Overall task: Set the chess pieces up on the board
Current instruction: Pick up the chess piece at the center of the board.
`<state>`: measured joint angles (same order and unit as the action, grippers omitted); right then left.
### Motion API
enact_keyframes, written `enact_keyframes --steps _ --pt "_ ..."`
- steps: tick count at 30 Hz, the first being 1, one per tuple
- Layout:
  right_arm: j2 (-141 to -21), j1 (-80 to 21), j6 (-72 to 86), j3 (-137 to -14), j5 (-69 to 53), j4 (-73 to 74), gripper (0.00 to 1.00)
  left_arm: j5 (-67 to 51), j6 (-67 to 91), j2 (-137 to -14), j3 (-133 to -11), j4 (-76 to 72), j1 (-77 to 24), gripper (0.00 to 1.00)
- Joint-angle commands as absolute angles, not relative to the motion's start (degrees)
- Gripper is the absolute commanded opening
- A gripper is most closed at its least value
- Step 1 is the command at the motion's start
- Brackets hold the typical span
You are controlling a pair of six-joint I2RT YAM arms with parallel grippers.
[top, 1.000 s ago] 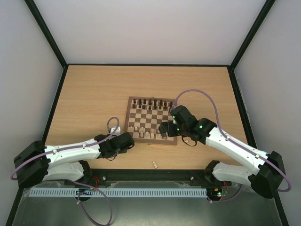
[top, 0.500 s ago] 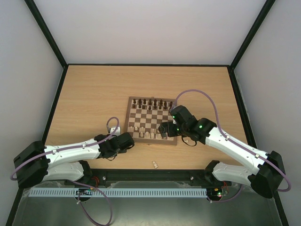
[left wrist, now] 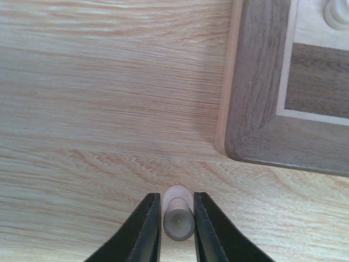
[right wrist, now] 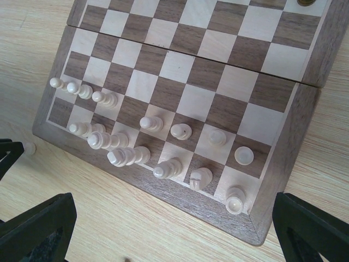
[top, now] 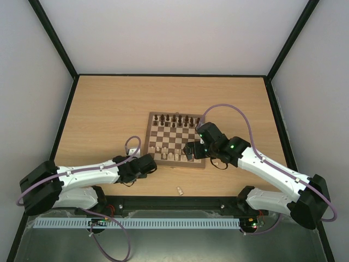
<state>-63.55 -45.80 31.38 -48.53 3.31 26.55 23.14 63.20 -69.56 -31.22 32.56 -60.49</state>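
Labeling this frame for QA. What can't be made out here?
- Left wrist: pale piece between the fingers of the left end effector is seen end-on, so its type is unreadable.
- Top external: chess pieces are too small to identify. The right arm covers the near-right corner of the board.
- Right wrist: dark pieces are cut off by the top edge. Only one partly shows.

Left arm (top: 87,173) stretched low and long from its base, my left gripper (left wrist: 177,197) points down at the table, both dark fingers (left wrist: 150,226) pressed against the sides of a pale chess piece (left wrist: 178,219) caught between their tips. My right arm (top: 267,166) reaches inward with the wrist tipped downward. My right gripper (top: 188,150) hangs with its jaws spread wide, one finger showing at each lower corner of its own wrist camera's view.
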Motion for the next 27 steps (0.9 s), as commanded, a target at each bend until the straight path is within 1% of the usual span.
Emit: enact_keyframes --steps 1,4,7,14,20,27 --pt "-64.0 -45.6 30.6 -47.8 2.8 26.3 0.99 24.6 62.8 -70.5 -32.0 32.7 -60.8 0.15" --pt "-64.0 -45.7 30.5 -47.7 2.4 26.2 0.99 24.4 62.5 -71.2 -32.6 33.1 -60.9 0.09" --pt "-64.1 -45.7 30.6 -47.7 2.4 26.2 0.99 24.4 62.6 -70.4 -34.0 34.9 -61.3 0.08" --pt "-64.1 -45.7 30.6 -47.7 2.6 26.2 0.99 26.0 60.7 -68.8 -42.5 41.3 -62.8 0.08" --pt "-63.6 -45.7 30.6 -47.8 3.7 26.3 0.99 26.4 55.8 -73.6 -48.3 40.7 -62.0 0.11" --pt "-63.6 -45.6 30.7 -47.8 3.9 26.4 0.99 23.7 51.1 -77.5 -48.8 35.9 -58.8 0.12"
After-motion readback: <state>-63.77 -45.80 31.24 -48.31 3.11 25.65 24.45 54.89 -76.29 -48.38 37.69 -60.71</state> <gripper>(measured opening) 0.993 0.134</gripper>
